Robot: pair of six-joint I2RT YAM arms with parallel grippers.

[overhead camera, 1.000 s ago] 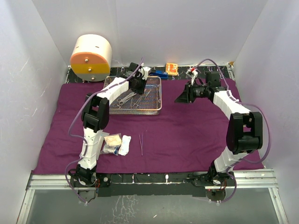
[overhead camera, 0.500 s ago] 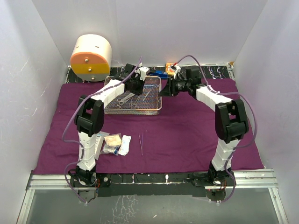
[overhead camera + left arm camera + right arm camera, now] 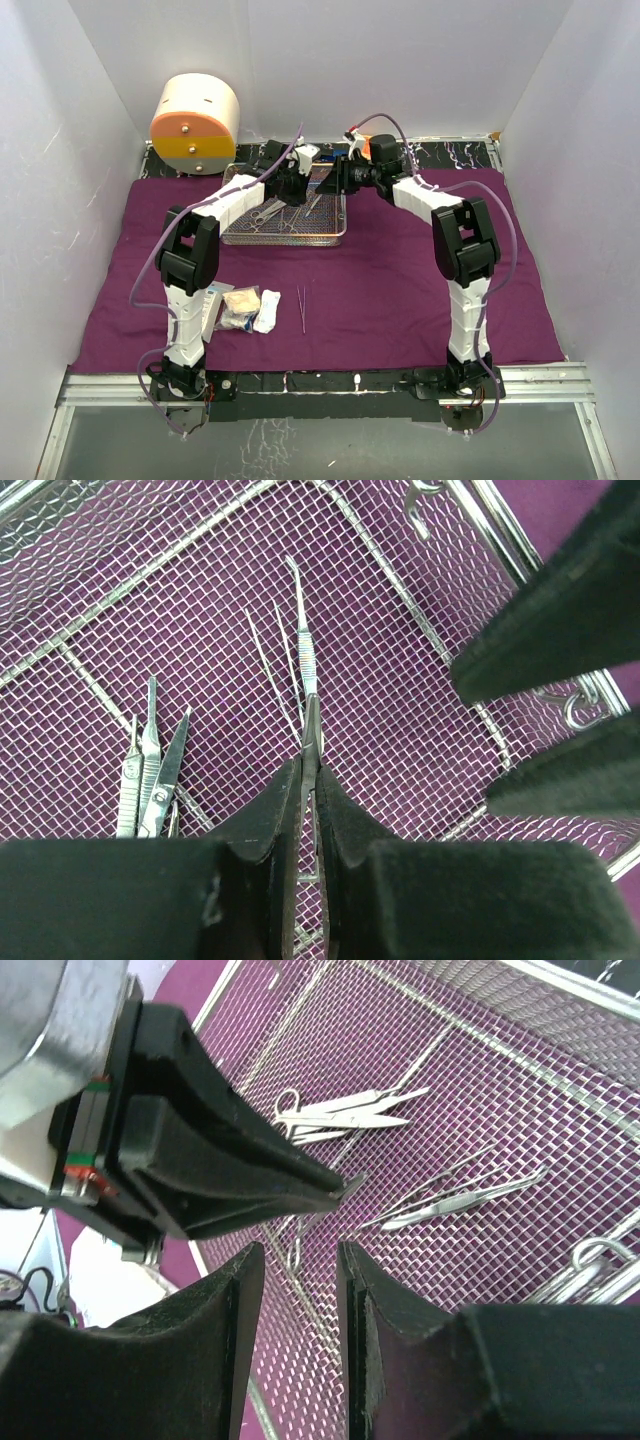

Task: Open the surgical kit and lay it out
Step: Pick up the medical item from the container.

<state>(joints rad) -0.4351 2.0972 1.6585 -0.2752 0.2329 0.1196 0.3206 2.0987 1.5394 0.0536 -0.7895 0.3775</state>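
The purple cloth [image 3: 400, 290] lies spread over the table. The silver wire-mesh tray [image 3: 285, 243] sits at its far middle. My left gripper [image 3: 297, 186] is inside the tray, shut on a thin steel instrument [image 3: 303, 650] whose tip points away over the mesh. Thin tweezers [image 3: 265, 660] and scissor-like forceps [image 3: 150, 770] lie beside it. My right gripper [image 3: 338, 180] is open and empty just over the tray's right part, close to the left gripper [image 3: 200, 1150]; its jaws stand apart above the mesh [image 3: 300, 1260]. White gauze and packets [image 3: 245, 308] and tweezers [image 3: 301, 306] lie on the near cloth.
A cream-and-orange round drum [image 3: 195, 123] stands at the back left. A small orange item [image 3: 366, 146] sits behind the right arm at the back edge. White walls close in both sides. More forceps [image 3: 460, 1195] and scissors [image 3: 345, 1110] lie in the tray.
My right arm has swung left from the right side of the cloth to the tray, beside the left gripper. The left gripper has stayed in the tray.
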